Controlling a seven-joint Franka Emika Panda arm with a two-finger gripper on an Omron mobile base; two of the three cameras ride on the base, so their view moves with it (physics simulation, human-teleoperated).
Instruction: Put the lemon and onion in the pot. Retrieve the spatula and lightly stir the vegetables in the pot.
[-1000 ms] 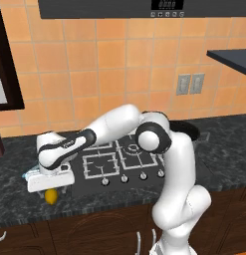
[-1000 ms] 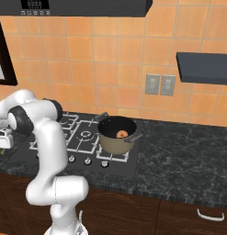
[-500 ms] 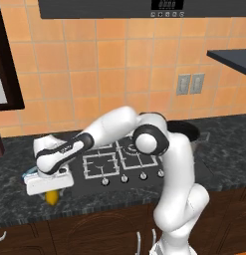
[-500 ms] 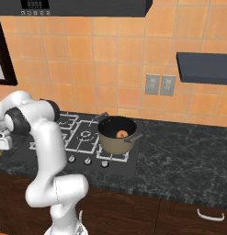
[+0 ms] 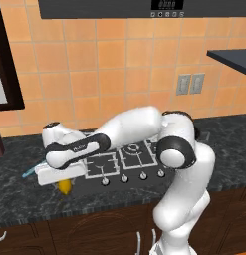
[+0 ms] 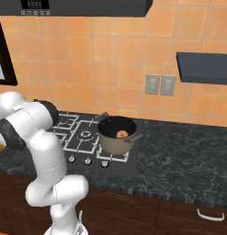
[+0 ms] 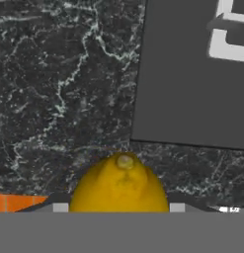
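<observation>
The yellow lemon (image 5: pixel 65 186) hangs just under my hand at the left of the stove, slightly above the counter. My gripper (image 5: pixel 64 180) is shut on it from above. In the hand view the lemon (image 7: pixel 119 187) sits low in the middle between the fingers, and its lower part is hidden by the gripper. The tan pot (image 6: pixel 116 136) stands on the stove's right burner with the orange-brown onion (image 6: pixel 120 134) inside. A bit of the light-blue spatula (image 5: pixel 28 173) pokes out left of my hand on the counter.
The dark stove top (image 7: pixel 192 74) with white grates lies right of the lemon, and black marble counter (image 7: pixel 59 84) lies under it. A row of stove knobs (image 5: pixel 123 178) runs along the front. The arm stretches low across the left burners.
My hand has risen a little and shifted right, towards the stove, and the lemon has come up off the counter with it.
</observation>
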